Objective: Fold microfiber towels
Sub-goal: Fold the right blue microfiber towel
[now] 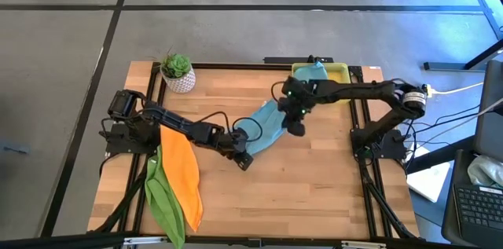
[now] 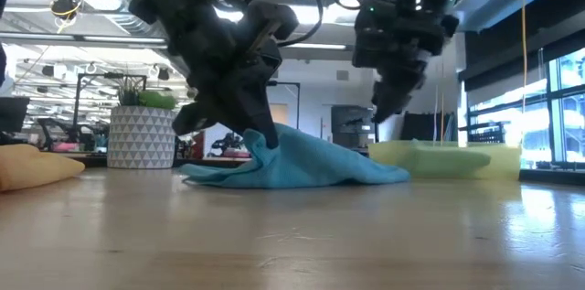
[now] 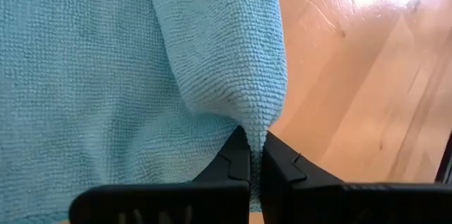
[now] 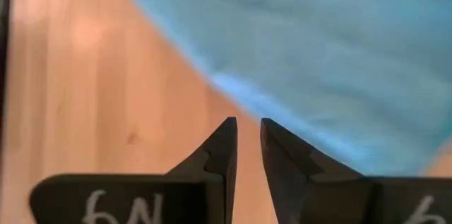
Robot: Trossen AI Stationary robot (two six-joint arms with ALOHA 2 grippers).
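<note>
My left gripper [image 3: 256, 155] sits low over the table [image 1: 314, 186], and its fingers [image 3: 233, 164] are pinched together on a fold of the teal towel [image 3: 106, 75]; the cloth rises in a small ridge right where the tips meet, with no gap showing between them. In the high view that gripper [image 1: 242, 155] is at the near corner of the same teal towel [image 1: 266, 127], which lies spread at the middle of the table. From table height the towel [image 2: 302, 166] rests in a low heap, one edge lifted up to where my left gripper [image 2: 251, 130] grips it.

My right gripper [image 4: 246, 139] hangs above the far side of the teal towel [image 4: 318, 54], its fingers [image 4: 220, 150] narrowed to a thin slit and holding nothing; bare wood shows beneath the tips and the cloth lies just past them. Seen from above, this gripper [image 1: 295, 123] is over the towel's right edge, and from table height it [image 2: 388, 98] hovers clear of the cloth.

Left of the teal towel, near the table's left edge, lie the orange towel [image 1: 182, 174] and, touching it on its outer side, the lime green towel [image 1: 163, 202], both long and loosely laid. Beyond the teal towel, at the far edge, stands the yellow tray [image 1: 339, 68] with more teal cloth [image 1: 314, 71] in it. Far left of the towel a potted plant [image 1: 178, 72] stands in a white pot.
</note>
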